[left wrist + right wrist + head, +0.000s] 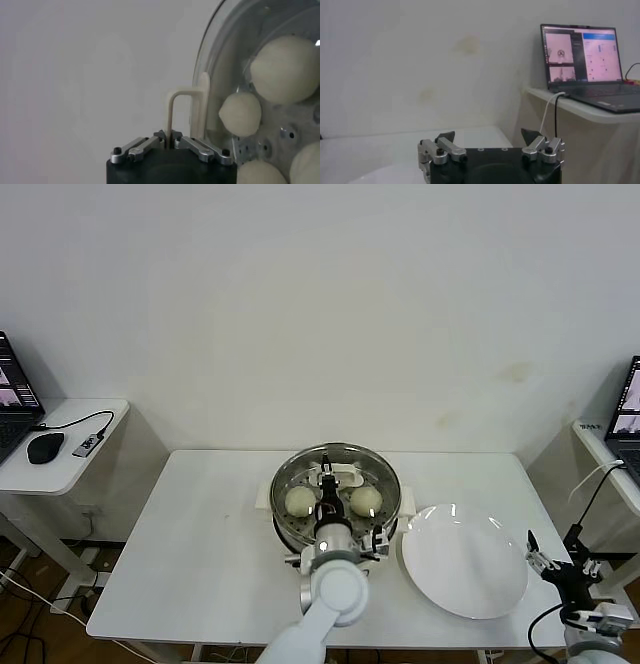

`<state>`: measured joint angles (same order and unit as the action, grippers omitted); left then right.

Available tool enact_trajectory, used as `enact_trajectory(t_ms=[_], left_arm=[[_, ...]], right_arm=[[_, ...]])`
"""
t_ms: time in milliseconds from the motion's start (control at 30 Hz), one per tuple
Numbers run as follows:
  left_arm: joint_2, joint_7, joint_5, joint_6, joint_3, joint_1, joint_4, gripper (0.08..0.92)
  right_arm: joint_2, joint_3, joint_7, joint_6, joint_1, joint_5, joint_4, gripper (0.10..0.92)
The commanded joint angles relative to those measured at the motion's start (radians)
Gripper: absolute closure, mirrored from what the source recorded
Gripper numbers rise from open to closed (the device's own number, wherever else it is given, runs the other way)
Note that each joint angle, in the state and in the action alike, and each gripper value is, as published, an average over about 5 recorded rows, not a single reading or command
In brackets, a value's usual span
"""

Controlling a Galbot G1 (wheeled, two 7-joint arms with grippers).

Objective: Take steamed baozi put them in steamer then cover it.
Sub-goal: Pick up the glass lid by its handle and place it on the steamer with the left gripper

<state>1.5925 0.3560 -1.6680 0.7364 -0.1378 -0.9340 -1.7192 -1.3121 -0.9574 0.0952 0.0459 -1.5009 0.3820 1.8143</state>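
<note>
The steel steamer (388, 487) stands mid-table on its white base. The clear glass cover (337, 456) lies over it. Two baozi (300, 501) (366, 499) show through the glass beside my arm. My left gripper (327, 486) is above the pot's middle, shut on the cover's cream handle (340, 475). In the left wrist view my left gripper (169, 136) pinches the thin handle (184, 105), and several baozi (286, 69) (241, 114) show behind the cover (225, 55). My right gripper (545, 559) (489, 135) is open and empty, right of the plate.
A flat white plate (465, 562) lies right of the steamer, bare. A side table on the left holds a mouse (45, 447) and a laptop. Another side table on the right holds a laptop (582, 55) with a cable hanging down.
</note>
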Motion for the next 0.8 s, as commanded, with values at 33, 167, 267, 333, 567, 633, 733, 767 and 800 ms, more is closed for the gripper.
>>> enact_trajectory(t_ms=[33, 167, 267, 333, 567, 633, 733, 767, 800], left_arm=[[-0.002, -0.004, -0.008, 0.039, 0.002, -0.001, 0.016, 0.862], [-0.003, -0.01, -0.004, 0.037, 0.006, 0.001, 0.021, 0.862], [-0.004, -0.013, -0.001, 0.037, 0.008, 0.001, 0.024, 0.862], [-0.005, -0.015, 0.001, 0.036, 0.009, 0.001, 0.026, 0.862], [-0.008, -0.014, 0.011, 0.036, 0.008, -0.013, 0.015, 0.862], [-0.008, -0.021, 0.013, 0.036, 0.007, -0.014, 0.014, 0.862], [-0.008, -0.031, 0.017, 0.033, 0.006, -0.015, 0.013, 0.86], [-0.009, -0.031, 0.018, 0.029, 0.006, -0.016, 0.011, 0.851], [-0.009, -0.031, 0.02, 0.024, 0.005, -0.018, 0.007, 0.841]], right_arm=[[-0.001, 0.001, 0.001, -0.001, 0.0, -0.001, 0.0, 0.203], [-0.001, 0.001, 0.001, -0.001, 0.001, -0.001, 0.0, 0.203], [-0.002, 0.001, 0.001, -0.001, 0.001, -0.002, 0.001, 0.203], [-0.002, 0.001, 0.001, -0.001, 0.001, -0.002, 0.002, 0.203], [-0.003, 0.001, 0.002, -0.002, 0.0, -0.002, 0.001, 0.203], [-0.004, 0.002, 0.001, -0.002, 0.001, -0.002, 0.001, 0.203], [-0.004, 0.002, 0.001, -0.003, 0.001, -0.002, 0.001, 0.203], [-0.004, 0.001, 0.001, -0.003, 0.0, -0.002, 0.001, 0.203], [-0.003, 0.001, 0.001, -0.003, 0.0, -0.002, 0.0, 0.203]])
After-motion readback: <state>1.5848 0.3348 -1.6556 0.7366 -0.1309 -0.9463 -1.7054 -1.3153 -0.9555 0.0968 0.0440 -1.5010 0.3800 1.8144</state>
